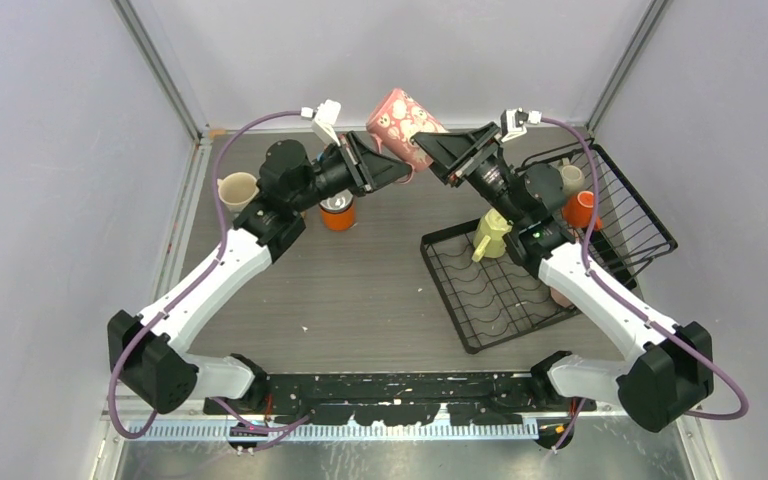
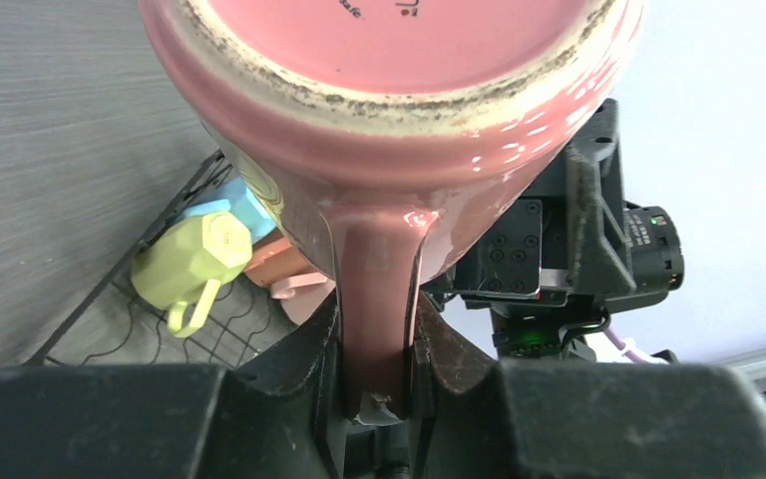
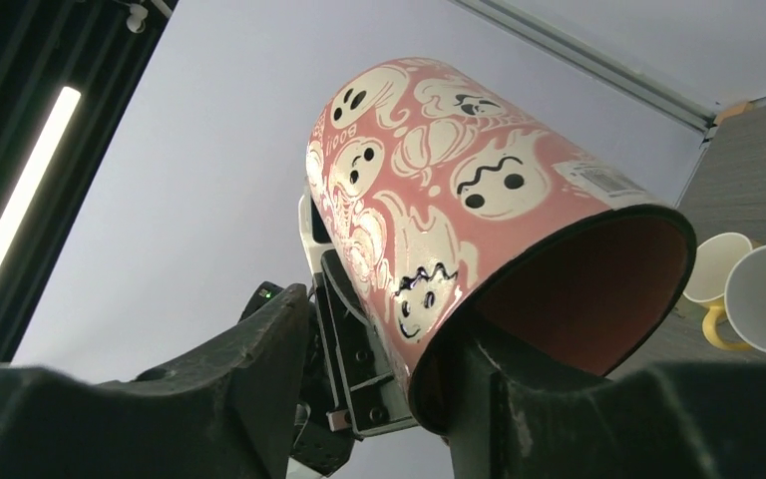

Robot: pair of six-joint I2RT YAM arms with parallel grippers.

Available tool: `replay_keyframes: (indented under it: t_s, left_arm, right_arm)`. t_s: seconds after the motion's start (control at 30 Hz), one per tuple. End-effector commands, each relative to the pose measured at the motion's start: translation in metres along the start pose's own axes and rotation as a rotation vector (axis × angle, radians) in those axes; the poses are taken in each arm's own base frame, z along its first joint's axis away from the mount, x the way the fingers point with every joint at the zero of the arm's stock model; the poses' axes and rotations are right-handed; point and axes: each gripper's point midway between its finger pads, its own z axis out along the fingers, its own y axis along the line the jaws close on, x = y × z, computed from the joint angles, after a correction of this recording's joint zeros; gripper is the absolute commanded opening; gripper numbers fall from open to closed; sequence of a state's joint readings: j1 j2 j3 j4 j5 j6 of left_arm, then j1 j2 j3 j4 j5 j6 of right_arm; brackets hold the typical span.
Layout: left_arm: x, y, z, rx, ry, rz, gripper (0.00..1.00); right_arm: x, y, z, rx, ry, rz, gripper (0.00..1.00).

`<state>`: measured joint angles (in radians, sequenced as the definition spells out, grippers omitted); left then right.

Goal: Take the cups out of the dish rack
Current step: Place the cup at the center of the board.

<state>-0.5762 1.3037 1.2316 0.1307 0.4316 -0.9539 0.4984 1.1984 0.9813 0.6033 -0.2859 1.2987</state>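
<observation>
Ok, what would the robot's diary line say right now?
pink ghost mug: midair | left end effector: shut on handle | right end effector: open, straddling rim

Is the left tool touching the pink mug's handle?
Touching. Left wrist view shows the left tool clamped on the handle of the pink mug, fingers pressing both sides.

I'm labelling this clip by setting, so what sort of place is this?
Probably a robot lab test cell, not a kitchen: bare grey walls in metal framing, two arms bolted to the table, a dish rack of mugs.
</observation>
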Motion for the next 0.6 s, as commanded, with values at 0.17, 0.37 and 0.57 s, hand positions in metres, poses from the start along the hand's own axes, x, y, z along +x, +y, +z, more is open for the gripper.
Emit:
replay_keyframes:
  t_s: [0.17,0.37,0.57]
  left_arm:
    - [-0.025,-0.053,-0.015,0.214,-0.108,-0.008,0.00]
    - [-0.017,-0.046,-0.017,0.210,-0.095,-0.048,0.03]
    - [-0.012,-0.043,-0.017,0.219,-0.077,-0.083,0.43]
  right_arm:
    - [0.007,0.033,0.008,-0.093,0.011,-0.057,0.32]
    - [0.012,0.028,0.011,-0.056,0.014,-0.088,0.01]
    - [0.014,0.030,0.011,-0.026,0.001,-0.150,0.01]
